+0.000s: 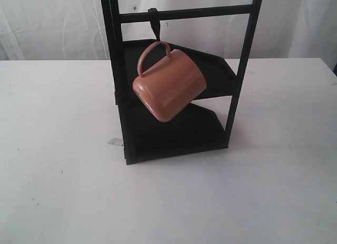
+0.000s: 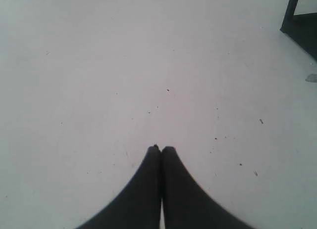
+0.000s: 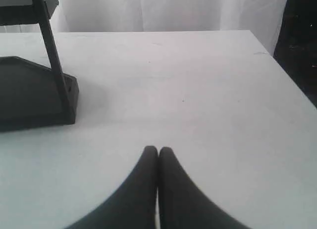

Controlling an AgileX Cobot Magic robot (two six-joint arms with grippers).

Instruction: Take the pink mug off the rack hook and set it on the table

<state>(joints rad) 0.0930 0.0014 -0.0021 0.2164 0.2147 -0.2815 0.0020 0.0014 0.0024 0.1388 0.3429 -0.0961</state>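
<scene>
The pink mug [image 1: 169,86] hangs tilted by its thin loop handle from a hook [image 1: 154,22] on the black rack's top crossbar, in the exterior view. Below it spreads the white table [image 1: 58,181]. Neither arm shows in the exterior view. My left gripper [image 2: 161,149] is shut with nothing in it, above the bare table [image 2: 124,66], with the rack's foot [image 2: 297,21] far off. My right gripper [image 3: 158,149] is also shut and empty, over the table [image 3: 198,80], some way from the rack's base [image 3: 34,98].
The black rack [image 1: 179,128] has two uprights and two slanted shelves behind and below the mug. A small pale scrap [image 1: 115,142] lies by its left foot. White curtains hang behind the table. The table's edge [image 3: 292,85] borders a dark area.
</scene>
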